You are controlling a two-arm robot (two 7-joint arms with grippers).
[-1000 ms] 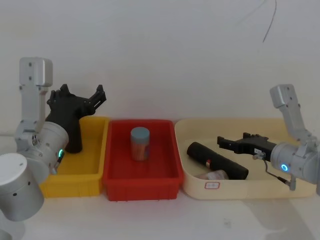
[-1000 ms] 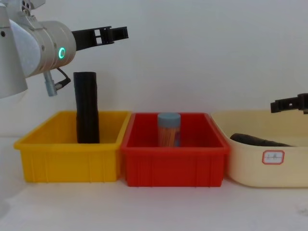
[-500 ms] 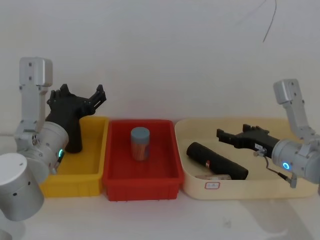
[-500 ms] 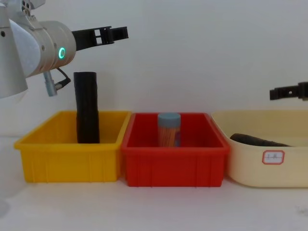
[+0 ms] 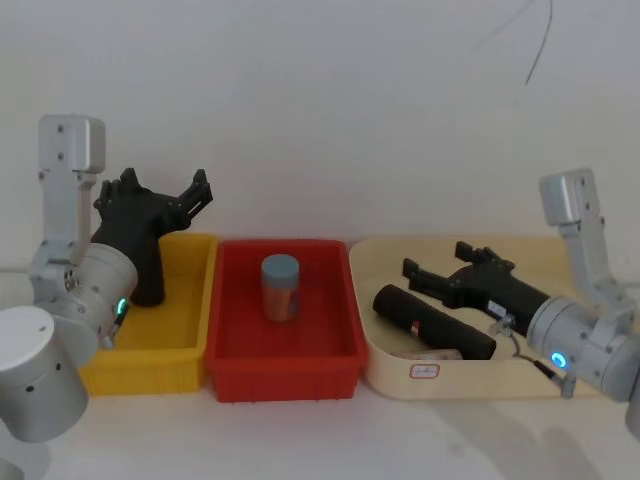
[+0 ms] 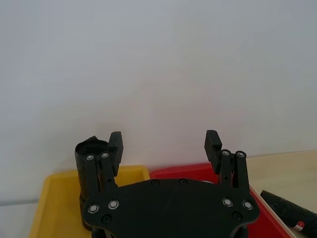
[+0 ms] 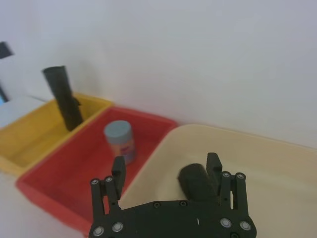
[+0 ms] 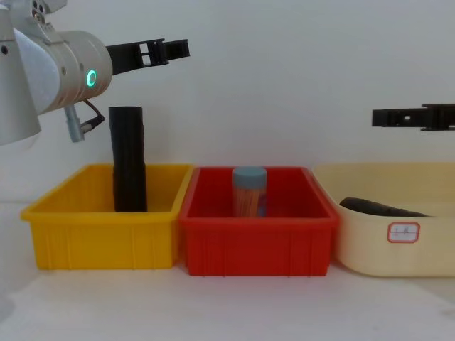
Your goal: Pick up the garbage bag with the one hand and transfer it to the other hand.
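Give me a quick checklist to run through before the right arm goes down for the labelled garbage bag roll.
1. Right tool open: ok, its fingers stand apart in the right wrist view.
2. Right tool over the garbage bag: ok, it hovers above the roll's end in the cream tub, not touching.
3. Red-and-white label identifies the roll: ok, a small red mark shows in the head view.
4. Roll free to lift: cannot tell, a small jar lies against its near side.
5. Left tool ready to receive: ok, open and held high above the yellow bin.
6. Plain black roll out of the way: ok, upright in the yellow bin.
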